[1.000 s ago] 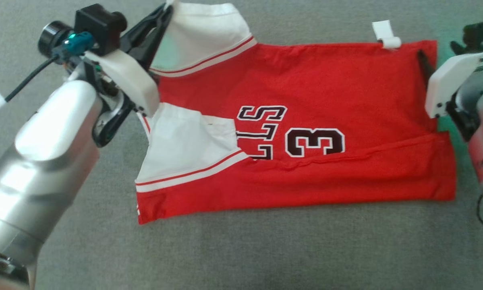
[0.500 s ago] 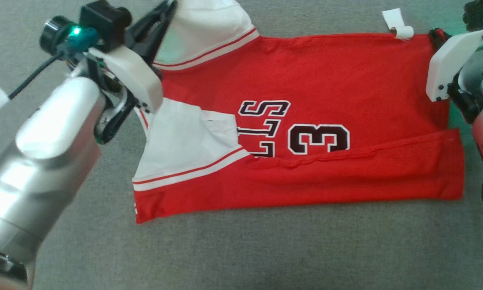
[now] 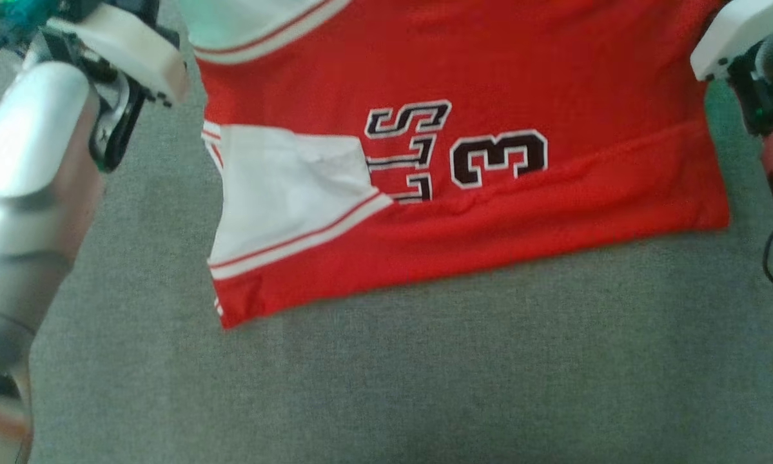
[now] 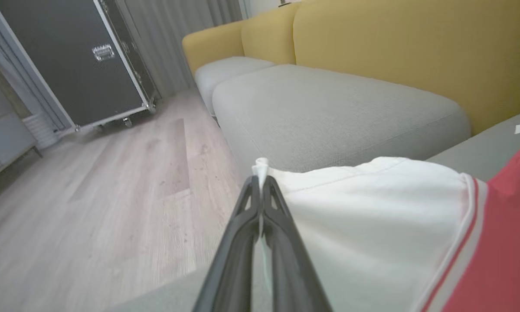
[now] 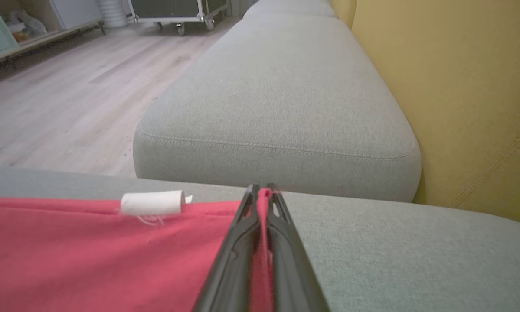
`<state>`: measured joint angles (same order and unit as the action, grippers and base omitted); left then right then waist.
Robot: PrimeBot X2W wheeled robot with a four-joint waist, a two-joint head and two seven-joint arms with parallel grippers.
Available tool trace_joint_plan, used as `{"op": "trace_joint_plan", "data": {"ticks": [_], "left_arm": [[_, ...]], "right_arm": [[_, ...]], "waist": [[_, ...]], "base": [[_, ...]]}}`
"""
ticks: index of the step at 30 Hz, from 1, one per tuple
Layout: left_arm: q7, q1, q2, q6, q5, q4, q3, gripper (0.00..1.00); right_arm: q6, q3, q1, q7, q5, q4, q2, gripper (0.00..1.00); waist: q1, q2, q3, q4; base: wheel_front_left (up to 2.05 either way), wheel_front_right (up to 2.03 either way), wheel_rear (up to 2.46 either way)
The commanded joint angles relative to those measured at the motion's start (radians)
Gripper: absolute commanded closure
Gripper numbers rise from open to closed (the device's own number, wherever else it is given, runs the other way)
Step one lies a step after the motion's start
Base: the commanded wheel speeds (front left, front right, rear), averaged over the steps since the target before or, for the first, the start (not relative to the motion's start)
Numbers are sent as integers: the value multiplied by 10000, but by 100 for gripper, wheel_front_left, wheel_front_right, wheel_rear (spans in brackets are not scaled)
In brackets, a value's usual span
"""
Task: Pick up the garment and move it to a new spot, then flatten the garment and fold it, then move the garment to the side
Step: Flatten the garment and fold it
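Red jersey garment (image 3: 521, 71) spread on grey sofa cushion (image 3: 425, 386), printed side up, near edge folded over along its length, white sleeve panels toward the robot's left. Left pincer (image 4: 260, 180) clamped tight on the edge of a white sleeve, a bit of cloth poking past the tips. Right pincer (image 5: 262, 193) pinched on the red hem corner, near a small rolled white tag (image 5: 152, 202).
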<state>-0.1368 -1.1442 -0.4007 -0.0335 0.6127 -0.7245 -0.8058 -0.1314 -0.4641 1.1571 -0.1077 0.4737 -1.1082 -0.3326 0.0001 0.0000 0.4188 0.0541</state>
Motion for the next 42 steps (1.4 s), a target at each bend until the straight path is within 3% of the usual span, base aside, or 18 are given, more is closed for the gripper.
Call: {"op": "trace_joint_plan", "data": {"ticks": [1,11,22,30,35,42], "left_arm": [[-171,-639,-349,86,-95,75,376,100],[-1186,-1483,377,75,-578,-1402,407,100],[-1149,-139,466,-910,246,-1741,209,100],[401,1119,-377,-968,1655,-229,-940,100],[1994,1965,-1382,-970,2856,1446,-1889,100],[3277,2868,-2494,-971,3664,3092,-2722,100]], "right_arm": [[7,-2,214,-196,86,234,70,100],[7,-165,450,-1141,574,-118,160,100],[7,-1081,-633,-727,1485,-106,-78,100],[7,-2064,-1769,152,2304,257,-613,100],[7,-2780,-2521,1193,3013,663,-1043,100],[7,-3855,-3108,2386,3705,1348,-1792,100]], "waist": [[-1,0,9,-1],[-1,0,-51,82],[-1,0,-887,405],[-1,0,-1700,512],[-1,0,-2092,487],[-1,0,-2381,376]], "base": [[0,0,0],[0,0,0],[0,0,0],[0,0,0],[0,0,0],[0,0,0]]}}
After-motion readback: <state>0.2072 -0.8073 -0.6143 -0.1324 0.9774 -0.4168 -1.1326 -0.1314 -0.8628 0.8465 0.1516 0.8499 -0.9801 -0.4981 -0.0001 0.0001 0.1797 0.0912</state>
